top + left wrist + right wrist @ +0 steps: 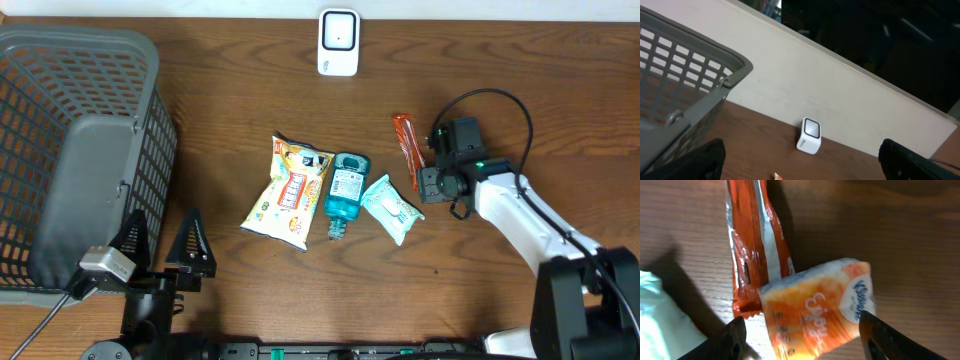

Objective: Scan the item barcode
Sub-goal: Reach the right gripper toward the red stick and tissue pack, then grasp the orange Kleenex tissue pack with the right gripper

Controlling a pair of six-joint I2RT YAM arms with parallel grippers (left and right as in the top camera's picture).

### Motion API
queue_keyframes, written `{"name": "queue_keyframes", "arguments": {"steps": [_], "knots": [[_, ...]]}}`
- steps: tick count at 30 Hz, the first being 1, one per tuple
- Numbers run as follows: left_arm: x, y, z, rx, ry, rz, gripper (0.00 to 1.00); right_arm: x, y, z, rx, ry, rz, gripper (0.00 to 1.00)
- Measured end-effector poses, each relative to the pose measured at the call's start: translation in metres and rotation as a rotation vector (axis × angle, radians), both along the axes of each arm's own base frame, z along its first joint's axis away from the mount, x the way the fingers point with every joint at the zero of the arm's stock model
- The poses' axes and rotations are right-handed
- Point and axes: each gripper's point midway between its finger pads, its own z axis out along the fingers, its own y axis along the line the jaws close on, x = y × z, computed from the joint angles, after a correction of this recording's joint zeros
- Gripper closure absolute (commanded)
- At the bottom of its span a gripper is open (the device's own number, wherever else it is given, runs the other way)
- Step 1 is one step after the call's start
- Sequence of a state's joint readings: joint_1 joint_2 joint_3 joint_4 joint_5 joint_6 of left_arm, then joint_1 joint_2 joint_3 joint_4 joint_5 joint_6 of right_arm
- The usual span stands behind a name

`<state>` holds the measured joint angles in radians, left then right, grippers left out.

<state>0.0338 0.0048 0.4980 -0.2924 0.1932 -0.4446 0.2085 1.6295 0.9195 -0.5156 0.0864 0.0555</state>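
Observation:
An orange Kleenex tissue pack (815, 310) lies on the wooden table, tilted, partly over a long red-orange wrapper (752, 245). My right gripper (802, 340) straddles the pack. Its right finger (885, 337) is at the pack's corner and its left finger (730, 342) stands a little off the other side, so the jaws are open around it. From overhead the right gripper (432, 183) hides the pack. The white barcode scanner (338, 42) stands at the table's far edge. My left gripper (165, 245) is open wide and empty near the basket, facing the scanner (809, 135).
A grey mesh basket (70, 150) fills the left side. In the middle lie a yellow snack bag (288, 190), a blue bottle (346, 190) and a teal wipes pack (392, 208). The red-orange wrapper (405, 145) lies just left of the right gripper.

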Motion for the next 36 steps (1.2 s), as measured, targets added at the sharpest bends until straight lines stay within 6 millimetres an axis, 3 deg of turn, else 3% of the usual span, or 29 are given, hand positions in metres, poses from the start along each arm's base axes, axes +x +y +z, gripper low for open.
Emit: {"name": "queue_keyframes", "arguments": {"steps": [7, 12, 16, 20, 26, 36], "knots": [[0.0, -0.002, -0.004, 0.0, 0.018, -0.011, 0.02, 0.003, -0.002, -0.015, -0.041, 0.02, 0.039, 0.45], [0.001, -0.002, -0.013, -0.002, 0.053, -0.011, 0.02, 0.01, -0.008, -0.026, -0.107, 0.025, 0.053, 0.81], [0.001, -0.002, -0.016, -0.002, 0.065, -0.011, 0.02, 0.018, -0.009, -0.024, -0.128, 0.009, 0.061, 0.99], [0.001, -0.002, -0.016, -0.002, 0.065, -0.011, 0.02, 0.015, -0.007, -0.02, -0.102, 0.033, 0.034, 0.99], [0.001, -0.002, -0.02, -0.003, 0.082, -0.011, 0.02, -0.009, 0.005, -0.003, 0.016, 0.164, -0.087, 0.99], [0.0, -0.002, -0.055, -0.008, 0.223, -0.012, 0.02, -0.004, 0.029, 0.082, 0.317, 0.04, -0.382, 0.98]]}}
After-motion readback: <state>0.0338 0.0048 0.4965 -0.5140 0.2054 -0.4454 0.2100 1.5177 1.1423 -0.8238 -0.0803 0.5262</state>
